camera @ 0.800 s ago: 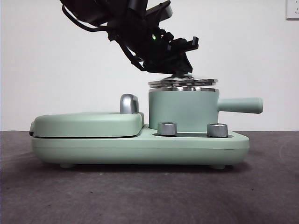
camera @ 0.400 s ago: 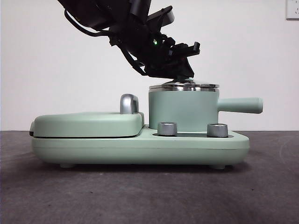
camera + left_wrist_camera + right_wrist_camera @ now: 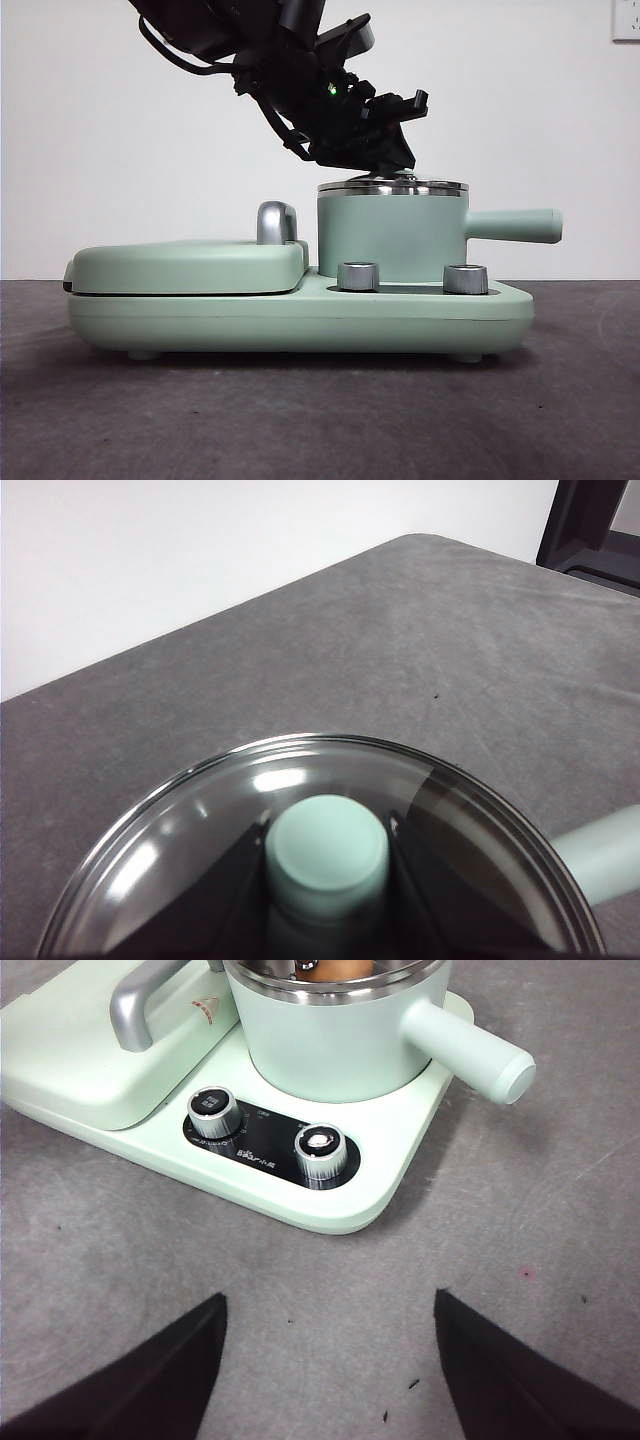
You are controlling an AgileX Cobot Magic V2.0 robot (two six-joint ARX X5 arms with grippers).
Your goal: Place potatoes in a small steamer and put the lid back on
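A: Mint green everywhere. What sits around the small steamer (image 3: 392, 238)?

B: It stands right of centre in the front view on a mint cooker base (image 3: 300, 318), its straight handle (image 3: 512, 226) pointing to the right edge. Just left of it lies the flat griddle cover (image 3: 185, 265) with a chrome handle (image 3: 277, 222); two steel dials (image 3: 358, 276) stand in front.

A: And the lid (image 3: 392, 186)?

B: Resting level on the steamer's steel rim. The left gripper (image 3: 388, 160) comes down from the upper left, its jaws clenched on the lid's mint knob (image 3: 327, 854).

A: The potatoes?

B: An orange-brown patch (image 3: 335, 968) shows inside the pot at the right wrist picture's top edge.

A: The right gripper (image 3: 330, 1360)?

B: Spread wide above bare grey table (image 3: 300, 1290), in front of the cooker.
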